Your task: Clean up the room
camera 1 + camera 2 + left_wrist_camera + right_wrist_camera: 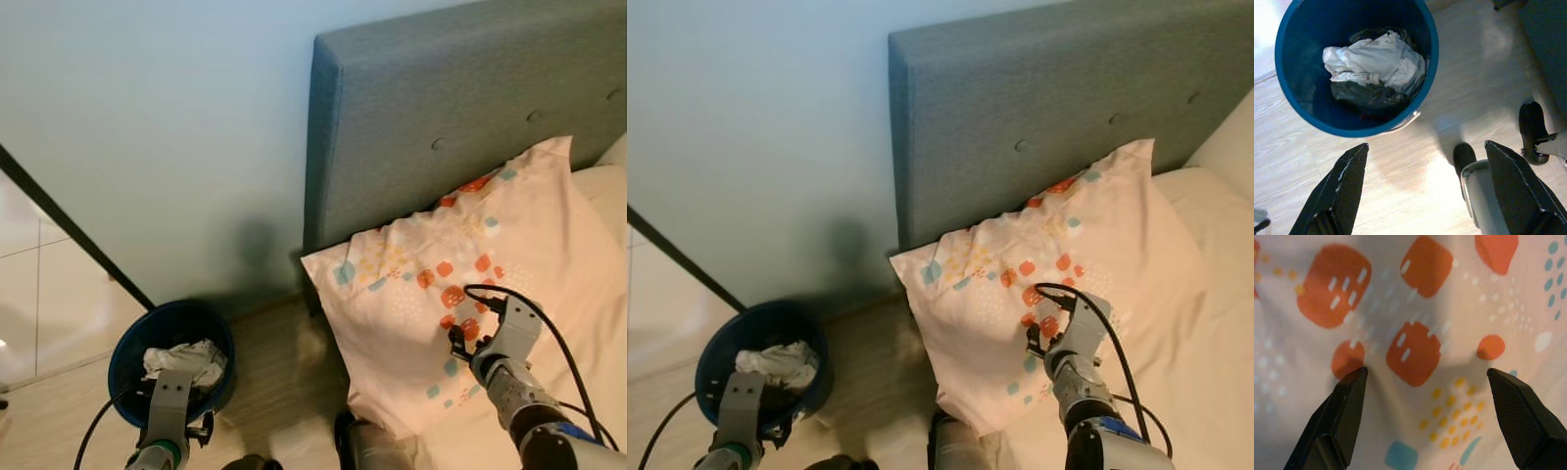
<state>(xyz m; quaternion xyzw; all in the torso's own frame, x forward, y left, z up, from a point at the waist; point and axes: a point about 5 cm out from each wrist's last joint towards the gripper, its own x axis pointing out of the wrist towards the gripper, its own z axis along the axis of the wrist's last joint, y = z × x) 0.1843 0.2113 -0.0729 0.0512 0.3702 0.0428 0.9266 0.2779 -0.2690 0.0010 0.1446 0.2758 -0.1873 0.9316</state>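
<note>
Pillow (460, 284) lying directly ahead of the right gripper (1425, 382), its fabric filling the gap between the spread fingers (1347, 406). One fingertip is pressing into the cloth beside an orange patch; whether the other is touching cannot be told. The pillow's long axis is running diagonally, from the corner overhanging the bed edge near the robot up to the far corner leaning against the headboard (441, 108). The right arm is the nearer one by far; the fingers are sitting on the pillow's nearer half, so any straightening move would likely be pushing or drawing the cloth further onto the bed (598, 245).

Material notes: the pillowcase is a thin, soft, cream weave printed with orange rounded squares, yellow dots and teal marks, puckering slightly around the fingertip. It will probably bunch rather than slide as one piece. The headboard is grey, upholstered and buttoned.

Left gripper (1425, 186) hanging over pale wood floor (1400, 181), fingers spread and empty. Beyond its fingertips a round blue bin (1298, 112) is standing upright, holding crumpled white paper (1378, 61) over dark material.
</note>
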